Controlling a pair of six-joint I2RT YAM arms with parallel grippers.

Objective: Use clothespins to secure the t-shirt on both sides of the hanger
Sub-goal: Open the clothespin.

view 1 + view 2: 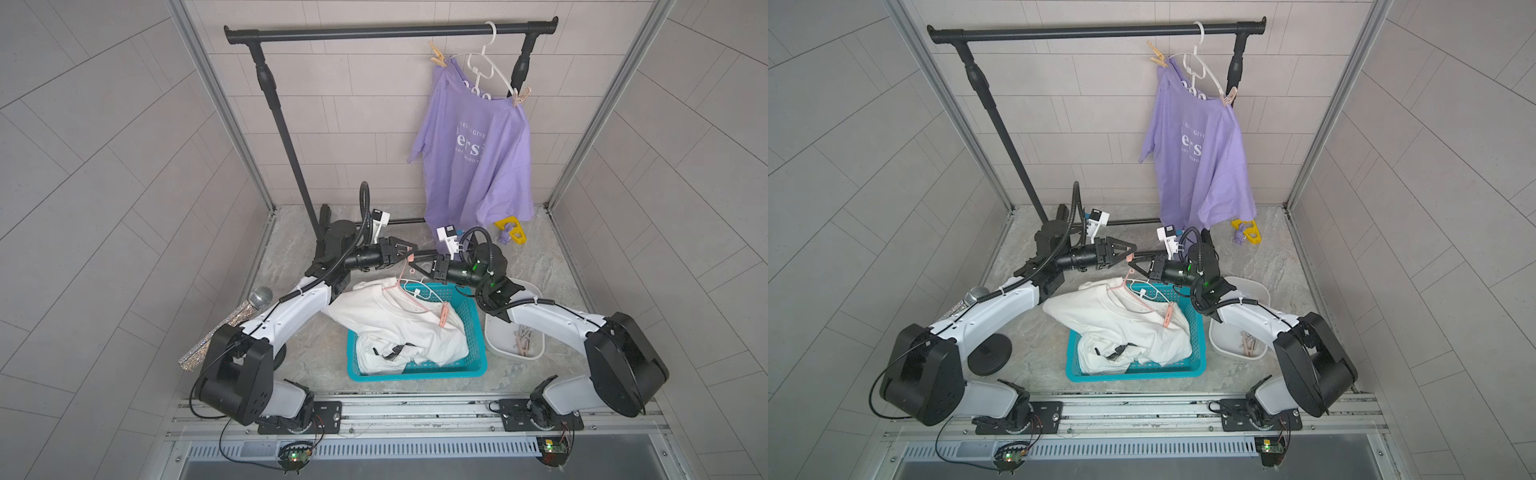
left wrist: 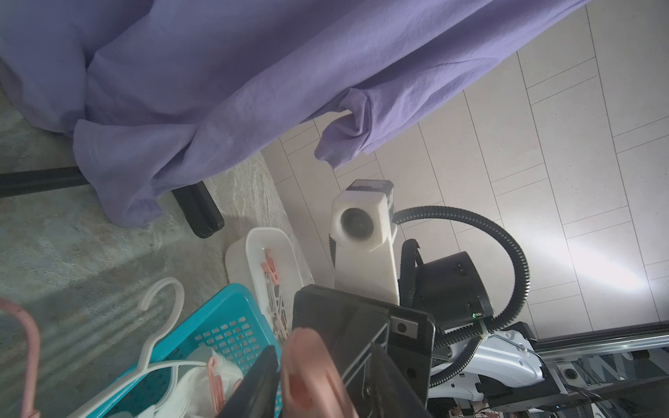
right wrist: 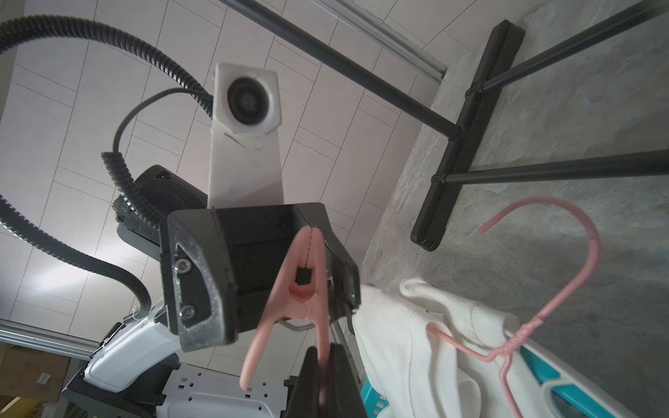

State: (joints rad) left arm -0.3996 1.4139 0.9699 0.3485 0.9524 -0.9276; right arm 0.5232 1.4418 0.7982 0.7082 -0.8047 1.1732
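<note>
A: Grey stone tabletop (image 1: 540, 257); salmon clothespin (image 3: 304, 289) aloft near teal basket (image 1: 415, 374), one handle pinched in right fingers (image 3: 304, 391); left fingers (image 2: 253, 387) part-closed around nose, contact unclear.
B: Light, stiff, slick, springy; probably best squeezed across both handles.

Top views high, looking down, wrist views close, facing each other, sharing basket (image 2: 224, 325)
</note>
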